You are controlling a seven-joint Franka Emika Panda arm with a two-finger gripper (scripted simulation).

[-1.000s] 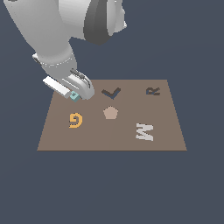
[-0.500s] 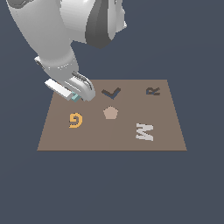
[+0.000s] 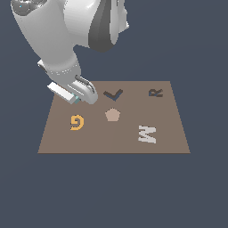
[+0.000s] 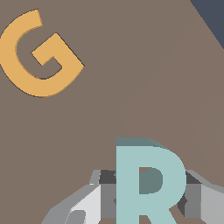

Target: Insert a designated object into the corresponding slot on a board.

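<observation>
The teal R piece [image 4: 146,183] sat between the gripper [image 3: 79,99] fingers at the board [image 3: 169,133]'s far corner on the exterior view's left, beyond the orange G [image 3: 77,121]; the pads flanked it, apparently clamped on it. The dark R slot [image 3: 155,92] lay well apart toward the exterior view's right. Doing this well likely meant lifting clear, carrying it across, and matching the letter's rotation before lowering.

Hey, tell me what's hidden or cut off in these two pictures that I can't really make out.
- Teal R: lower part cut off by the wrist view's edge; in the exterior view, only a sliver shows under the gripper.
- Fingers: partly behind the R, parts nearer the hand cut off by the edge.
- Whether the R is lifted off the board: cannot tell.
- R slot: outside the wrist view.
</observation>
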